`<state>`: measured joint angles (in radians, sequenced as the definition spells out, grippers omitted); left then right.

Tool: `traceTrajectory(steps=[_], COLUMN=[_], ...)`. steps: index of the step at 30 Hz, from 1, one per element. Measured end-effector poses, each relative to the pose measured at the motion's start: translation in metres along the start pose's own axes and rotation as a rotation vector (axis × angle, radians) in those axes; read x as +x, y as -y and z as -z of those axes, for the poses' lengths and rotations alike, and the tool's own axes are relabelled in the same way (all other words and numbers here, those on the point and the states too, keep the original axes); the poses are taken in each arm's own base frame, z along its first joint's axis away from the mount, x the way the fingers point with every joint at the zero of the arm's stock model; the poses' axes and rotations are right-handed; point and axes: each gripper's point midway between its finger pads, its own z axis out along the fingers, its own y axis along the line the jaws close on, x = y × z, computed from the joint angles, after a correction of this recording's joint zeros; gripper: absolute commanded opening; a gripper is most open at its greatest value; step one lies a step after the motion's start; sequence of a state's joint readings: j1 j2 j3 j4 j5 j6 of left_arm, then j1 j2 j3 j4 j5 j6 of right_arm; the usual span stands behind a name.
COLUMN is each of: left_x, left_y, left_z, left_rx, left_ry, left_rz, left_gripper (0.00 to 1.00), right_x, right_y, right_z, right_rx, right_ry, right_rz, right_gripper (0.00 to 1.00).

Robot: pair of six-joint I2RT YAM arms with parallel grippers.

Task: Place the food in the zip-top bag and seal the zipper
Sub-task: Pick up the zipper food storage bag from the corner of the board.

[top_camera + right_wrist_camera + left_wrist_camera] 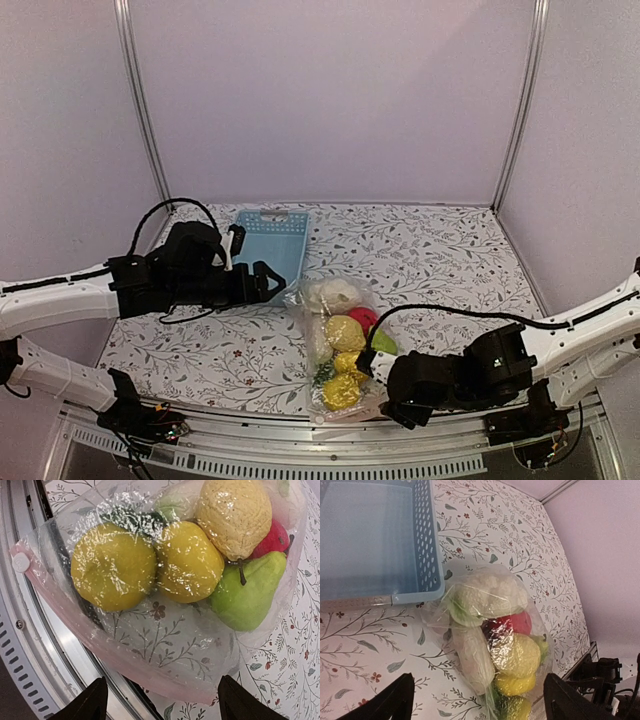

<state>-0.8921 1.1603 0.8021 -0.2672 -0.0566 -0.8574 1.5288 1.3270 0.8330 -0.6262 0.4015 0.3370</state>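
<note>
The zip-top bag [303,294] lies on the floral table between the arms, and the food [343,333] is inside it. In the left wrist view a white cauliflower [490,592], a red tomato [517,622] and yellow lemons show through the bag [434,621]. The right wrist view shows two lemons [112,572] and a green pear [247,600]. The pinkish zipper [170,682] runs along the near mouth edge, with a white tab [21,561] at one end. Whether it is pressed closed I cannot tell. My left gripper [268,282] hangs open to the left of the bag's far end. My right gripper [382,392] stands open beside the mouth, holding nothing.
An empty light-blue basket [292,247] sits just behind the bag, next to my left gripper. The bag's mouth end reaches over the metal rail [30,645] at the table's front edge. Pale lilac walls close in the back and both sides.
</note>
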Motion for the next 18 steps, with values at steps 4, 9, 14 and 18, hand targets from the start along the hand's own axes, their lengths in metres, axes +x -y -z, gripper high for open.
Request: traceTrajectory(steps=[4, 9, 14, 18], left_x=[0.003, 0.006, 0.004, 0.002], left_y=[-0.004, -0.008, -0.006, -0.005], left_z=[0.002, 0.003, 0.005, 0.007], left_rx=[-0.018, -0.039, -0.040, -0.044], left_ry=[-0.013, -0.031, -0.030, -0.032], left_rz=[-0.003, -0.016, -0.024, -0.042], left_gripper=[0.91, 0.91, 0.91, 0.92], right_x=[0.005, 0.007, -0.001, -0.006], right_y=[-0.010, -0.017, -0.013, -0.007], right_z=[-0.009, -0.020, -0.030, -0.035], right_rx=[0.046, 0.099, 0.194, 0.259], right_ry=[-0.006, -0.018, -0.018, -0.015], right_rz=[0.106, 0.190, 0.230, 0.243], right_gripper=[0.77, 0.76, 0.63, 0.43])
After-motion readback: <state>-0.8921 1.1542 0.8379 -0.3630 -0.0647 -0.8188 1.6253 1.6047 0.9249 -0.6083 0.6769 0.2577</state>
